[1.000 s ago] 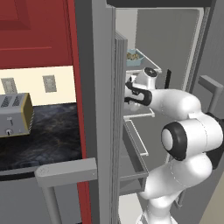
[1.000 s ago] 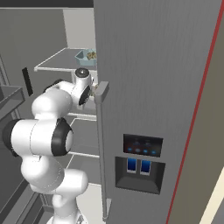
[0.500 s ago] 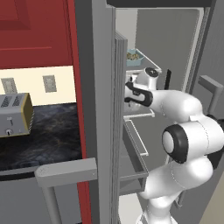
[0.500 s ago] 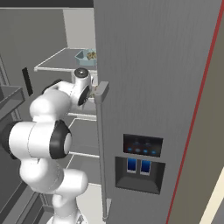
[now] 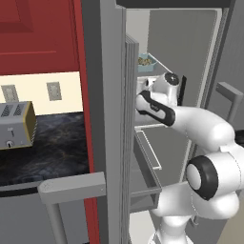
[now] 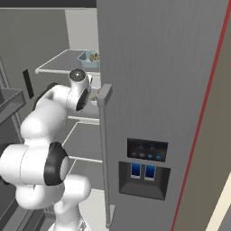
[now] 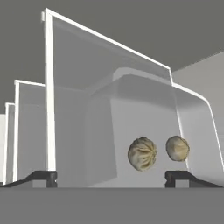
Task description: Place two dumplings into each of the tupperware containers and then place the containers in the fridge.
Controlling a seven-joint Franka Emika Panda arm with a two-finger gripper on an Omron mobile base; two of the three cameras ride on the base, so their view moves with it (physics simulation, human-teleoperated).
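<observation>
1. Close before the hand camera stands the deep white container (image 7: pixel 131 131), tilted in that rolled view, with two dumplings (image 7: pixel 142 153) lying side by side inside it, near each other but apart.
2. On the upper fridge shelf (image 6: pixel 63 61) sits the pale blue container (image 5: pixel 147 62), holding small tan lumps that are probably dumplings, too small to count.
3. At the bottom of the hand view the gripper (image 7: pixel 111 177) has its fingertips (image 7: pixel 41 176) spread wide on either side of the white container, not pressing it.
4. Reaching in past the open fridge door (image 5: pixel 112 119), the white arm (image 5: pixel 190 121) extends at the level of the shelf below the blue container.
5. Left of the fridge (image 6: pixel 158 90), a toaster (image 5: pixel 16 125) stands on the dark counter (image 5: pixel 52 152) under a red cabinet (image 5: pixel 38 33).
</observation>
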